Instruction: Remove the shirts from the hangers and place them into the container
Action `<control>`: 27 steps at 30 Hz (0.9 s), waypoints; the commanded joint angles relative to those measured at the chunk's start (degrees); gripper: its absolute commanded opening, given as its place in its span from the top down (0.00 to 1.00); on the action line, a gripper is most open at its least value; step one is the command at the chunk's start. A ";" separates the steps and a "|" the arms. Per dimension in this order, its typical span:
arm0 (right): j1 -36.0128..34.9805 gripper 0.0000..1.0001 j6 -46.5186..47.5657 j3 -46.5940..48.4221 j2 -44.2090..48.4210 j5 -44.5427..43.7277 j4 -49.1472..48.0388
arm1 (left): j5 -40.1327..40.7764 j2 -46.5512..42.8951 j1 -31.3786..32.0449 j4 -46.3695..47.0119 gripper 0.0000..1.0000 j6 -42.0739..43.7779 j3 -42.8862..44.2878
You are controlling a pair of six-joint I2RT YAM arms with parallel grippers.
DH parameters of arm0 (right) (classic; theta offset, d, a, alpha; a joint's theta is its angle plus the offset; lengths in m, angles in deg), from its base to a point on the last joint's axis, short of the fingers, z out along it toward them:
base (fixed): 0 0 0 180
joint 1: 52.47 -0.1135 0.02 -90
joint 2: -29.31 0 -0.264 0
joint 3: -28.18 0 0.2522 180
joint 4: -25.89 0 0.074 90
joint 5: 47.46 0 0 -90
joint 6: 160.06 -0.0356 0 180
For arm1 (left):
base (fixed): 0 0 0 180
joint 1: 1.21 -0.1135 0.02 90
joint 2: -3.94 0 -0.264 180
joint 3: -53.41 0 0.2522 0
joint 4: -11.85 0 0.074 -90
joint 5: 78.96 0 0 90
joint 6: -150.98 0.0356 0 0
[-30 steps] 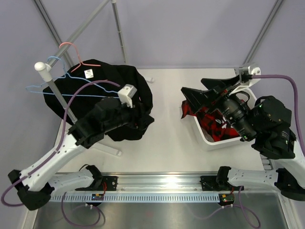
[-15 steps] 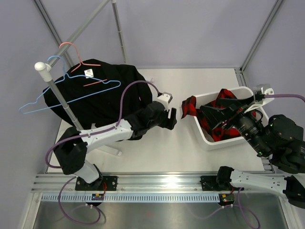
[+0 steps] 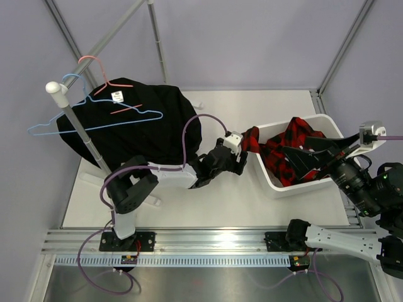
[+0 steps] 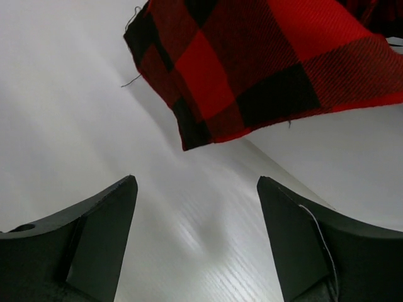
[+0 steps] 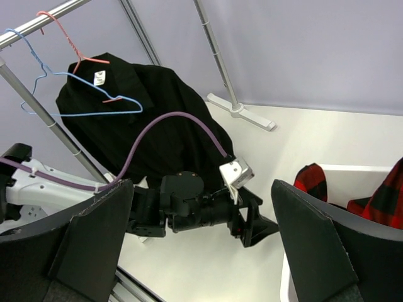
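While most of the plaid shirt [image 3: 286,148] lies inside the container [image 3: 272,184], one flap [image 4: 252,69] hangs over its left rim. The step in hand looks to be tucking it in: pinch near the edge, lift above the rim, release inside. Just left of the container the left gripper [image 4: 195,182] reaches low, jaws apart, empty. Over the container's right side the right gripper [image 3: 296,157] hovers, spread wide, holding nothing. Well left, the black shirt [image 3: 138,126] hangs on its pink hanger [image 3: 108,83].

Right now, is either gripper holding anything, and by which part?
Nothing is held. The left gripper stands open just short of the plaid shirt's hanging edge; the right gripper is open too.
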 commanded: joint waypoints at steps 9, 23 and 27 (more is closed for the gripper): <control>0.10 0.01 -0.46 -0.60 1.30 -0.70 1.87 | -3.03 8.65 -2.49 5.78 0.31 1.34 13.83; 0.10 0.01 0.16 -1.74 3.06 -0.35 0.91 | 5.05 0.58 -4.43 -0.97 1.00 -0.70 10.13; 0.10 0.01 -0.10 -1.48 2.54 -1.13 1.17 | 3.11 -0.58 -3.64 -9.31 1.00 3.70 20.58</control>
